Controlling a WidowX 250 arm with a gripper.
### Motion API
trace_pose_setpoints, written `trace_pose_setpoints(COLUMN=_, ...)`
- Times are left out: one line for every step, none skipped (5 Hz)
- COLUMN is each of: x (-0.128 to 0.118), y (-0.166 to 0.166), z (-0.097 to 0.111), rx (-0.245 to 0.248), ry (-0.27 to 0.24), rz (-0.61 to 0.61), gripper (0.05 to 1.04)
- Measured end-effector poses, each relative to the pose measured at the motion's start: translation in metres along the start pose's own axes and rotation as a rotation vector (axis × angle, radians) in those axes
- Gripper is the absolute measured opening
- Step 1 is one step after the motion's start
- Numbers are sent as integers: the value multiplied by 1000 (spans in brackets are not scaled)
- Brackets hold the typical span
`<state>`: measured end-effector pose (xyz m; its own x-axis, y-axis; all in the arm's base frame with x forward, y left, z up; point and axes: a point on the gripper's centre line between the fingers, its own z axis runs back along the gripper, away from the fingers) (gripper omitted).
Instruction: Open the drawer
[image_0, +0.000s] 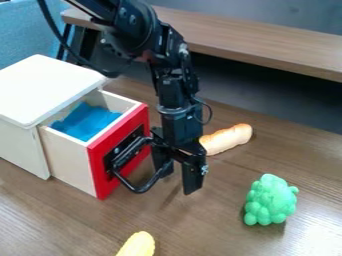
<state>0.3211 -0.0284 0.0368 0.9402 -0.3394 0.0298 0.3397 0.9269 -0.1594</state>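
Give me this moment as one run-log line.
drawer: partly open, blue item inside | gripper: open, at black handle | bread, green toy, yellow toy: on table

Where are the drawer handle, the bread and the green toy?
Drawer handle (138, 190): camera view, on its lower bend.
Bread (228, 138): camera view, middle of the loaf.
Green toy (270, 200): camera view, its bumpy middle.

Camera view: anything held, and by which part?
Nothing looks clamped. The gripper stands open at the outer end of the drawer handle; whether a finger hooks it can't be told.
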Motion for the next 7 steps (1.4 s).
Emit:
trace_pose_setpoints(x=1, y=-5, z=-1, rx=-1, ry=4, rz=-16, gripper=999)
trace_pose_setpoints(x=0, y=-12, z=-4, rx=-5, ry=16, rz=-38, gripper=999)
trace_pose_setpoints(x=1, y=-15, z=-4, rx=-6, ry=17, rz=-46, gripper=999)
trace_pose_setpoints(x=0, y=-16, z=-5, rx=-10, ry=20, rz=-49, gripper=999)
trace_pose_setpoints(x=0, y=-19, z=-5, rx=-14, ry=21, rz=-52, gripper=999)
trace_pose_setpoints(x=0, y=-20, z=-3, rx=-20, ry=19, rz=-47, gripper=999)
trace_pose_setpoints(x=0, y=-22, z=-1, rx=-28, ry=19, rz=-40, gripper=999)
